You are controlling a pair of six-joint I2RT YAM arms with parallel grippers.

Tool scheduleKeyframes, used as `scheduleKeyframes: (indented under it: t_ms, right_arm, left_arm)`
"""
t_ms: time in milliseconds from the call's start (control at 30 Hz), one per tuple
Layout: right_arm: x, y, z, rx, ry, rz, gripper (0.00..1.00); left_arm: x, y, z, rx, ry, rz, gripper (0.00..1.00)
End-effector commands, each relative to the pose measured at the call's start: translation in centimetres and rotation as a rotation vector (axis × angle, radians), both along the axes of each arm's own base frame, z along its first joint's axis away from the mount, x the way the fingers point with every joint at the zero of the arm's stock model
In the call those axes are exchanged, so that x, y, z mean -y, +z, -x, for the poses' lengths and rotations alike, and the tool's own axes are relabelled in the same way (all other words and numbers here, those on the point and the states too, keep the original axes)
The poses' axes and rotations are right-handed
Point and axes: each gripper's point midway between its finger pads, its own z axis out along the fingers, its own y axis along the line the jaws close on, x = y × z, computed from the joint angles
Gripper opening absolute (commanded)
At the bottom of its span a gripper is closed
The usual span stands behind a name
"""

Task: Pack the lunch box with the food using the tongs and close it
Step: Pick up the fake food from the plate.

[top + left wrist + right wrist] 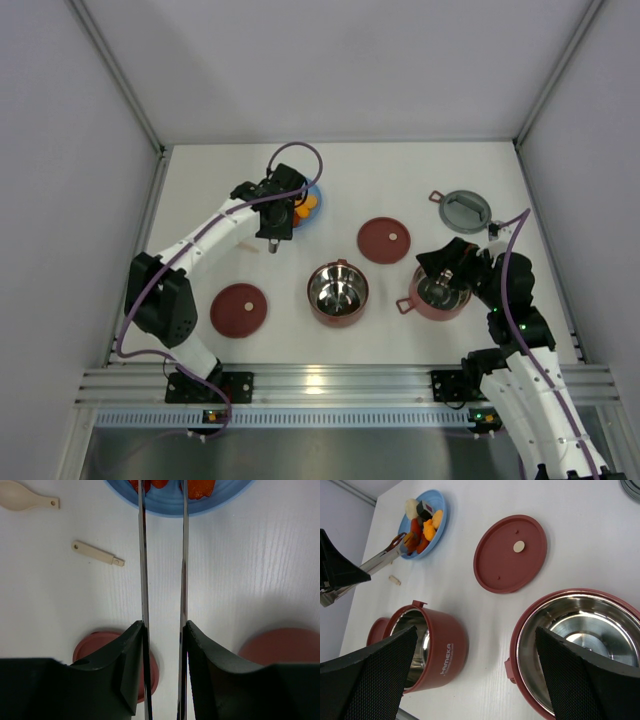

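A white counter (205,185) is being viewed from above, with two robot arms rising from the bottom edge of the frame. The tongs (142,555) are being gripped by the left end effector (164,627) — its jaws are being pressed narrowly against the outer sides of both silver blades. The tongs are being pointed at a light-blue plate (441,502) in the upper middle of the overhead frame. Their tips are being rested among the food (422,525) there: red, orange and black pieces, plus one pale round piece (411,506) at the plate's edge. Whether a piece is being pinched between the tips cannot be told. A small beige stick (97,553) is lying on the counter near the plate.

The lunch box (345,312) is being shown in separate parts. One red bowl (447,647) is sitting uncovered at the lower centre of the overhead frame. A second red bowl (580,625) is sitting to its right, directly beneath the right end effector (476,632), which is being held spread wide above it. A maroon disc lid (507,560) is lying flat above and between the two bowls — a second disc lid (239,310) is lying at the lower left. The grey top lid (465,211) is resting at the upper right.
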Motion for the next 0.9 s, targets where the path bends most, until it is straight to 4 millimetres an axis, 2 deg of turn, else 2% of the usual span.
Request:
scheduleKeyframes:
  t_ms: [0,233,333,500,633,767,867]
  right_arm:
    - [0.4,0.6,-0.3,0.029,-0.011,0.016,0.99]
    - [0.5,0.5,-0.2,0.027,-0.012,0.019,0.99]
    - [0.4,0.4,-0.2,0.026,-0.01,0.02,0.99]
    - [0.5,0.7,-0.2,0.032,-0.012,0.019,0.99]
    - [0.4,0.8,-0.2,0.034,-0.01,0.019,0.99]
    - [0.4,0.9,-0.2,0.034,-0.011,0.016,0.99]
    - [0.3,1.0,-0.2,0.036,-0.008,0.011,1.0]
  left_arm:
    - [0.3,0.4,-1.2,0.043,0.0,-0.001,0.43]
    - [0.4,0.2,-1.8,0.043,0.007,-0.005,0.39]
    - [0.6,0.3,-1.8,0.045,0.007,-0.001,0.33]
    - [0.3,1.0,-1.9,0.063,0.013,-0.005,0.15]
    - [0.0,3.0,-1.9,0.102,0.024,0.003,0.06]
    - [-0.3,5.3,-1.8,0.144,0.031,0.014,0.03]
    - [-0.7,6.2,-1.4,0.155,0.034,0.015,0.02]
